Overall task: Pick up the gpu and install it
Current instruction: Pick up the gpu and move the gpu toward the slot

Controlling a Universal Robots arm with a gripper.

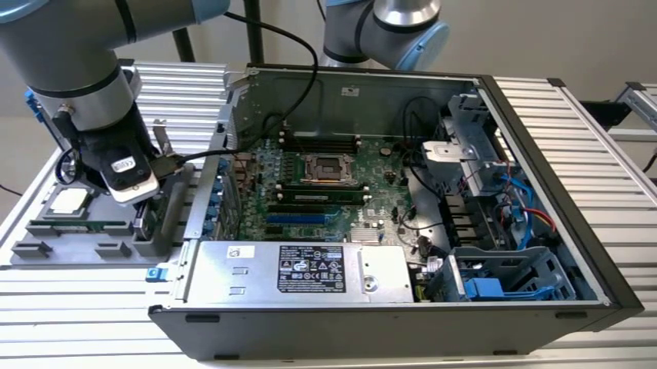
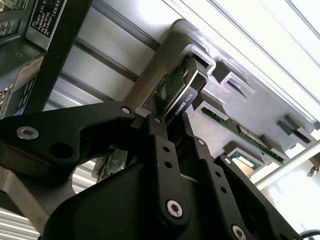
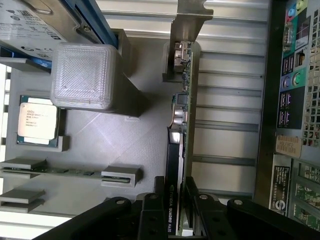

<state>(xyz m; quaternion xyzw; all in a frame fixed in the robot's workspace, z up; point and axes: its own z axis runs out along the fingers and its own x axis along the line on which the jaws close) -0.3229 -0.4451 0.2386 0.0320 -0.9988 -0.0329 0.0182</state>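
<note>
The holder tray [image 1: 61, 257] sits at the exterior view's left of the computer case [image 1: 575, 254]. In it the gpu [image 3: 174, 150] stands on edge nearest the case, my tool [image 3: 178, 197] clamped astride it; the processor [image 3: 36, 121] lies farther out.

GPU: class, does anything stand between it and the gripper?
Nothing visible does. The gripper straddles the gpu, which stands on edge in the tray, with a finger against each face.
</note>
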